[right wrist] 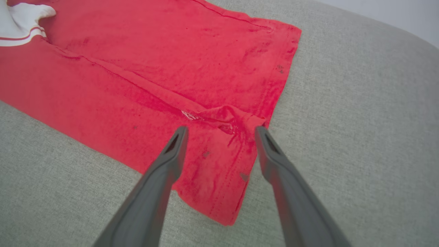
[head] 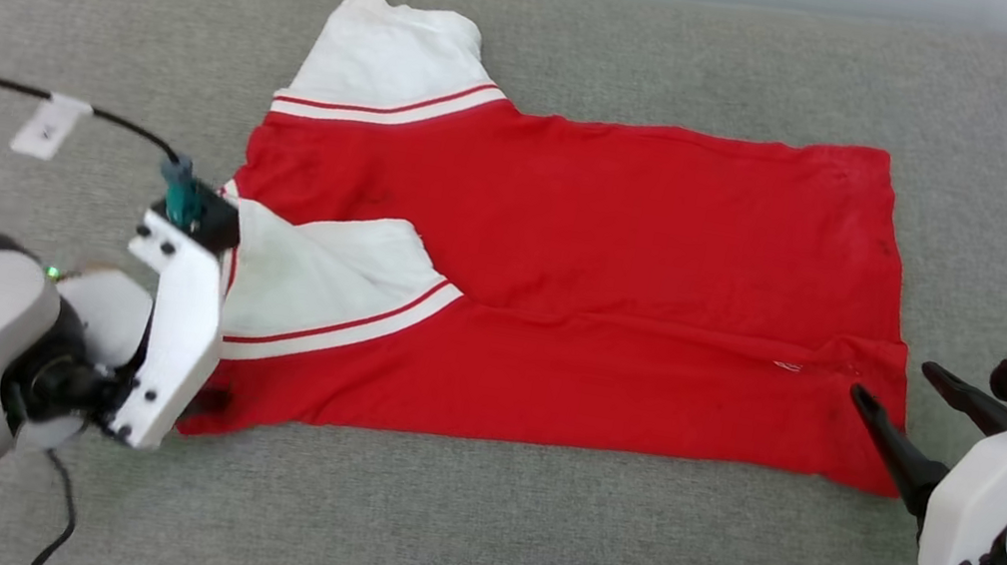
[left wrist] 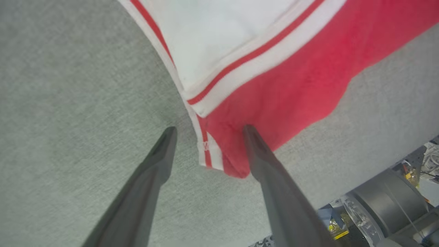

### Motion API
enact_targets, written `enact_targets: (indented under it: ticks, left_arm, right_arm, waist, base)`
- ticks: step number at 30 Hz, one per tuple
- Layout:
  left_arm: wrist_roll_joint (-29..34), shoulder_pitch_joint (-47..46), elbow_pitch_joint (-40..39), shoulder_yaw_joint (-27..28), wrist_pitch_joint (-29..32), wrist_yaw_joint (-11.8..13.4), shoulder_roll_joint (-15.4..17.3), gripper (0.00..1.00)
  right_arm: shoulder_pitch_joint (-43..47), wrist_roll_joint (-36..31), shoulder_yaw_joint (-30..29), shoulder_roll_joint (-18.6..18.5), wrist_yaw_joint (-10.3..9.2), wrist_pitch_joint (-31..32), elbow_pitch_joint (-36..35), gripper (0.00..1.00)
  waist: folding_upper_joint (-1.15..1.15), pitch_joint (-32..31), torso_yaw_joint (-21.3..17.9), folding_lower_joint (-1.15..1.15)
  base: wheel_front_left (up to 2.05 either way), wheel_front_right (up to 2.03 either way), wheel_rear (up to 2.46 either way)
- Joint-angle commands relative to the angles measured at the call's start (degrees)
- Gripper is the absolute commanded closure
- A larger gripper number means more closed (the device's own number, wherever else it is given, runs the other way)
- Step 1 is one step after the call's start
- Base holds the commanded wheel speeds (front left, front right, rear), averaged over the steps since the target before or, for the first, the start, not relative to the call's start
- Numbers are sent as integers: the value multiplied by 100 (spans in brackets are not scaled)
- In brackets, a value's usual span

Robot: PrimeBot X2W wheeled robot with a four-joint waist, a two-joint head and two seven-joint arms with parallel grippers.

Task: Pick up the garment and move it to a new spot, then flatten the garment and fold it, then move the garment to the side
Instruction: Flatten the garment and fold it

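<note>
From where I stand, a black cable [head: 120, 120] with a white tag [head: 49, 126] trails over the left part of the grey upholstered surface [head: 463, 539] to the left gripper [left wrist: 207, 132]. That gripper sits at the T-shirt's left end with its jaws spread. One finger is over bare grey cloth, the other is over the red corner beside the striped trim, and nothing is pinched between them. The red T-shirt [head: 567, 262] lies across the middle of the surface, neck end to the left and hem to the right. One white sleeve [head: 392, 58] points toward the far edge. The other sleeve [head: 312, 278] is turned in on top of the red body, where the near side is folded over along a crease. At the hem, the right gripper [head: 892, 380] hangs with its jaws wide apart. One tip is over the folded red layer, the other is at the hem's edge, and it holds nothing.
</note>
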Motion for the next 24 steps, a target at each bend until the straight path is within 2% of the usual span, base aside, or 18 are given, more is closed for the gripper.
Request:
enact_targets:
  ticks: [1, 7, 8, 9, 13, 18, 21, 24]
  left_arm:
    - [-29, 109, 38, -79, 144, -13, 56, 0]
    - [59, 320, 246, -302, 261, -22, 68, 0]
    - [70, 333, 288, -305, 214, -25, 38, 53]
    - [64, 343, 324, -290, 151, -27, 4, 100]
    - [69, 318, 368, -300, 51, -102, -68, 100]
    - [214, 97, 214, -262, -168, -227, 15, 100]
    - [262, -16, 45, -250, -261, -279, 70, 100]
    - [297, -76, -117, -271, -282, -312, 131, 100]
  right_arm:
    - [-85, 45, 39, 45, -6, 0, 8, 0]
    - [-254, 88, 175, 47, -5, -29, 88, 0]
    - [-293, 92, 196, 26, -5, -42, 99, 0]
    - [-335, 89, 210, -8, -6, -52, 103, 0]
    - [-494, 96, 262, -128, -6, -34, 107, 0]
    - [-908, 131, 367, -509, -6, 128, -30, 0]
    - [-1182, 226, 519, -831, -6, 451, -182, 0]
    - [-1406, 482, 797, -1187, -5, 1053, -339, 0]
  waist:
    - [0, 59, -67, 0]
    - [0, 150, -158, 0]
    - [0, 155, -159, 0]
    - [0, 153, -158, 0]
    - [0, 123, -139, 0]
    - [0, 19, -71, 0]
    - [0, -43, -15, 0]
    - [0, -74, 35, 0]
  base:
    - [0, 0, 0]
    - [0, 0, 0]
    - [0, 0, 0]
    - [0, 0, 0]
    - [0, 0, 0]
    - [0, 0, 0]
    - [0, 0, 0]
    - [0, 0, 0]
